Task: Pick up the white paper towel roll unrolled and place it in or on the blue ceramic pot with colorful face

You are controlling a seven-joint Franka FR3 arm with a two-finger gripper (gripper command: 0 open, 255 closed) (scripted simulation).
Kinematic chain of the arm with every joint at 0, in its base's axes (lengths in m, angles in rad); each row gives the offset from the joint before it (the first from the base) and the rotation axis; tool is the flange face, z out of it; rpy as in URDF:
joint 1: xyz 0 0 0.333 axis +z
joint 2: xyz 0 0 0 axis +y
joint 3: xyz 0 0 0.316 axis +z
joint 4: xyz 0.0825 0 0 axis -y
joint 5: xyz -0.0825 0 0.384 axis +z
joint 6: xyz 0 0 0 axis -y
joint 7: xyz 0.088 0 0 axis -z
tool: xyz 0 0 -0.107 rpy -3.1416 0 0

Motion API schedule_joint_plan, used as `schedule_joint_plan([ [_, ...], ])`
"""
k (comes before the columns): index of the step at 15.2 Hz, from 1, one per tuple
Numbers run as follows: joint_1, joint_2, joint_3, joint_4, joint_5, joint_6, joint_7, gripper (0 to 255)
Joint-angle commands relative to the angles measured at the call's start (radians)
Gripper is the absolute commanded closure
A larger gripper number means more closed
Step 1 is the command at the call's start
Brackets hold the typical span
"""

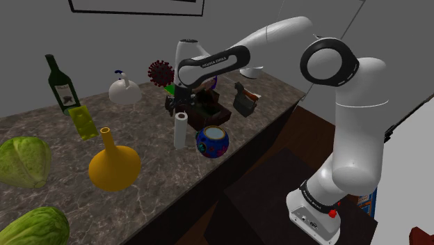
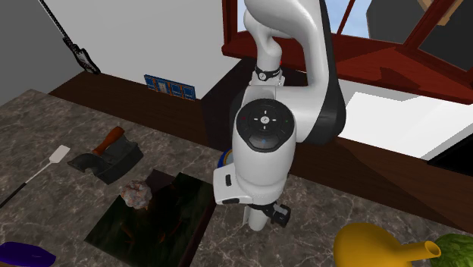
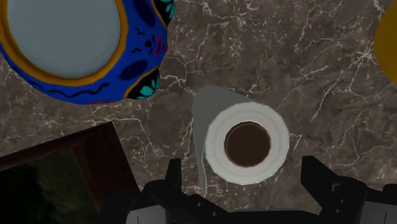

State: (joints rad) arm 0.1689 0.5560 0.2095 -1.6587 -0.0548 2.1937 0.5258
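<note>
Marbled counter (image 1: 161,189), paper roll (image 1: 180,131) upright

Polished stone, glazed blue, matt paper

The countertop (image 3: 318,70) looks like dark brown polished stone, smooth, with fine white veins running through it. The paper towel roll (image 3: 248,143) is matt white, soft-looking paper around a brown core, with a greyish loose sheet hanging at its side. The pot (image 3: 140,57) has a glossy blue painted glaze, an orange-yellow rim and a plain grey inside. The vase (image 1: 113,167) is smooth, shiny yellow. The bottle (image 1: 61,85) looks like dark green glass with a pale label. The arm (image 1: 351,132) wears smooth, slightly glossy white shells; the gripper (image 3: 242,173) is matt black. The cabbage (image 1: 24,160) is crinkled and dull green.
</note>
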Motion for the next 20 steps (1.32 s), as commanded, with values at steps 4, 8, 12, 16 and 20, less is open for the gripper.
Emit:
schedule_joint_plan([
  [4, 0.006, 0.032, -0.003, -0.017, -0.007, 0.049, 0.006, 0],
  [8, 0.006, 0.032, -0.003, -0.017, -0.007, 0.049, 0.006, 0],
  [12, 0.006, 0.032, -0.003, -0.016, -0.007, 0.049, 0.006, 255],
  [16, 0.006, 0.032, -0.003, -0.016, -0.007, 0.049, 0.006, 255],
  [20, 0.006, 0.032, -0.003, -0.018, -0.007, 0.05, 0.006, 255],
])
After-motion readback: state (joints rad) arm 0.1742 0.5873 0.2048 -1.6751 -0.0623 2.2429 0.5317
